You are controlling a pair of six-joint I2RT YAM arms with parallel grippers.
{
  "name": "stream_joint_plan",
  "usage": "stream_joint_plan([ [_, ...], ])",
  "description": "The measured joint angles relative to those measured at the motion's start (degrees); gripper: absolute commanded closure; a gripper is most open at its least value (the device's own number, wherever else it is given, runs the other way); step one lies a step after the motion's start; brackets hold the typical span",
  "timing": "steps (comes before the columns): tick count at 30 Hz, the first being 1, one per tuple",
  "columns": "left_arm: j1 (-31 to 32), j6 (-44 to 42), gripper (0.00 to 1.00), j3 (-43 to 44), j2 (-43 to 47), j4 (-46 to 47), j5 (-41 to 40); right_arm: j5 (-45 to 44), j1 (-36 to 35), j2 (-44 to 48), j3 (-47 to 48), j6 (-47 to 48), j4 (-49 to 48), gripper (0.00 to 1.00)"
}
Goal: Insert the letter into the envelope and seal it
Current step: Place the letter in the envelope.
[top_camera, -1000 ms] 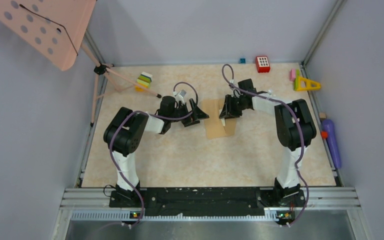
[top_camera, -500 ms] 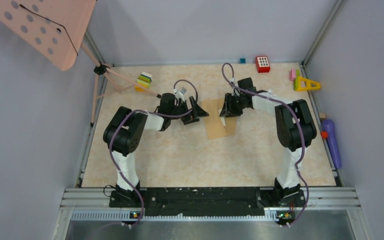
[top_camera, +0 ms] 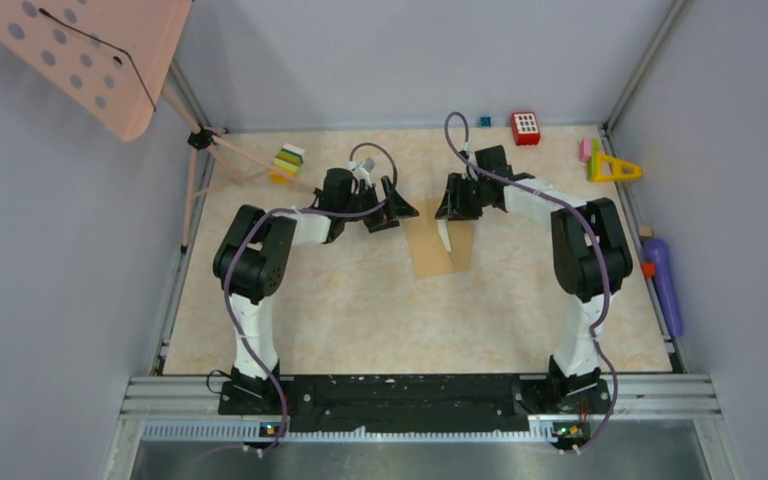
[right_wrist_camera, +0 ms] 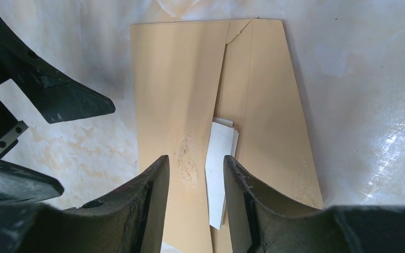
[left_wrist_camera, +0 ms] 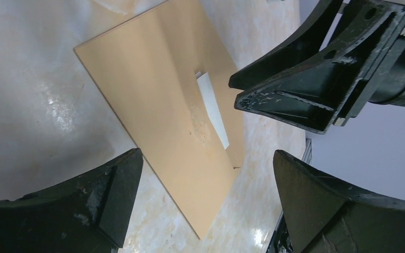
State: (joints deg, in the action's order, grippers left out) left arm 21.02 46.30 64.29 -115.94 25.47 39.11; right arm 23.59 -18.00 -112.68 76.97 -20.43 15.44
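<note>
The tan envelope (top_camera: 438,250) lies flat on the table between my two grippers. In the right wrist view the envelope (right_wrist_camera: 179,89) shows two overlapping tan panels, and a strip of the white letter (right_wrist_camera: 219,158) peeks out of the slit between them. My right gripper (right_wrist_camera: 194,171) hovers over that slit, jaws a narrow gap apart and empty. In the top view the right gripper (top_camera: 457,203) is at the envelope's far edge. My left gripper (left_wrist_camera: 205,174) is wide open and empty beside the envelope (left_wrist_camera: 158,95), at its far left corner in the top view (top_camera: 392,212).
A pink music stand (top_camera: 100,50) on a tripod stands at the far left, with stacked coloured blocks (top_camera: 288,160) by its leg. A red block (top_camera: 525,127) and a yellow triangle (top_camera: 612,168) lie at the back. A purple bottle (top_camera: 663,285) lies along the right wall.
Both grippers have moved toward the far side of the table. The right gripper has also risen a little above the envelope; the white strip of letter was already showing.
</note>
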Motion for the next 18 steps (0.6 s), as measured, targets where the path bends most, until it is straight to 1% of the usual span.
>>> stream_joint_plan([
  [8, 0.2, -1.5, 0.02, 0.0, -0.6, -3.6, -1.7, 0.0, 0.0, -1.1, 0.0, -0.7, -0.2, 0.58],
  [18, 1.5, -1.9, 0.02, 0.1, -0.8, -4.4, -2.5, -0.1, -0.2, -2.7, 0.0, -1.2, -0.9, 0.58],
])
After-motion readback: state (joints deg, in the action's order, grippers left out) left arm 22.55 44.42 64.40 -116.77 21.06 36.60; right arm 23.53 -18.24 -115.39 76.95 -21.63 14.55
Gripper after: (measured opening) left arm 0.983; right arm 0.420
